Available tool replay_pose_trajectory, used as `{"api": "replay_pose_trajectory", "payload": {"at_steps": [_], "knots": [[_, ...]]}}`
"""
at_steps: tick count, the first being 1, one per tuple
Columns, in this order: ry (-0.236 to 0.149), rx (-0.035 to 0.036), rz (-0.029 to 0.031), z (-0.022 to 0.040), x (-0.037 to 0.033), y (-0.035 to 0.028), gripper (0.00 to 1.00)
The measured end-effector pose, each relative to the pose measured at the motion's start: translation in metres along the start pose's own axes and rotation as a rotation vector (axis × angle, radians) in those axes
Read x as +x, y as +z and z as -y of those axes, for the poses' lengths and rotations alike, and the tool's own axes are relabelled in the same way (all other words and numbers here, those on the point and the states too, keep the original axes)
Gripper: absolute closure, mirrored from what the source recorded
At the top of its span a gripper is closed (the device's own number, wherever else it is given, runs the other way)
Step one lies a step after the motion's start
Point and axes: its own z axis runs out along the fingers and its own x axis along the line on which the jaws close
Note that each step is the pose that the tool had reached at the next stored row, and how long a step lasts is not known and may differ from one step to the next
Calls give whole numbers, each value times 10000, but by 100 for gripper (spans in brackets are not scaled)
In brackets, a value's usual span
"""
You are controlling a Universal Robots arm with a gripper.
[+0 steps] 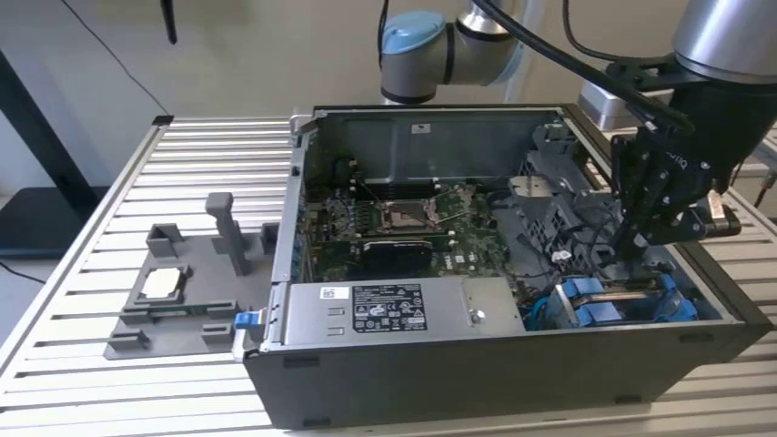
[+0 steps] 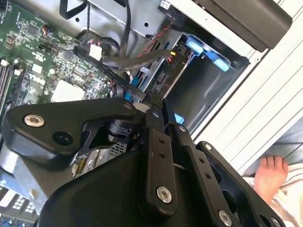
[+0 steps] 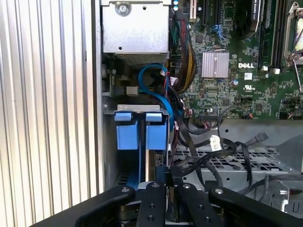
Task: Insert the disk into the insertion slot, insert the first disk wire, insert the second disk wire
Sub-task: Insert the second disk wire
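The open computer case (image 1: 486, 364) stands on a slatted metal table (image 1: 109, 228), and the arm reaches down into the case at its end toward the exterior view's right. The pincer (image 1: 634, 259) hangs low inside that end, just above the disk (image 1: 607, 305), whose bright blue carrier tabs show at the near corner of the case. The disk sits in the insertion slot (image 1: 692, 314), the grey metal cage against the case wall there. In the first wrist view the two blue tabs of the disk (image 3: 139, 132) lie side by side just beyond the pincer (image 3: 165, 177), with the slot (image 3: 110, 142) framing them and a blue cable (image 3: 158, 90) curving over them toward the circuit board (image 3: 236, 85). The fingers (image 3: 152, 198) stand close together with something thin and dark between their tips; whether they are clamped on it I cannot tell. In the second wrist view the pincer (image 2: 158, 106) points at a bundle of dark cables (image 2: 128, 61) beside the blue carrier (image 2: 208, 54). A grey power supply box (image 1: 388, 309) lies along the near wall of the case. On the table beside the case rests a grey holder (image 1: 182, 291).
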Motion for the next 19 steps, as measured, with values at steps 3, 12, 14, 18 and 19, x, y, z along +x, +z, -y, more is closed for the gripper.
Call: {"api": "replay_pose_trajectory", "payload": {"at_steps": [3, 12, 14, 18, 19], "knots": [[4, 276, 5, -5, 1, 17, 84], [33, 475, 309, -16, 35, 116, 84], [40, 474, 405, -17, 47, 139, 84], [46, 473, 467, -18, 77, 173, 84], [45, 472, 472, -18, 84, 178, 84]]}}
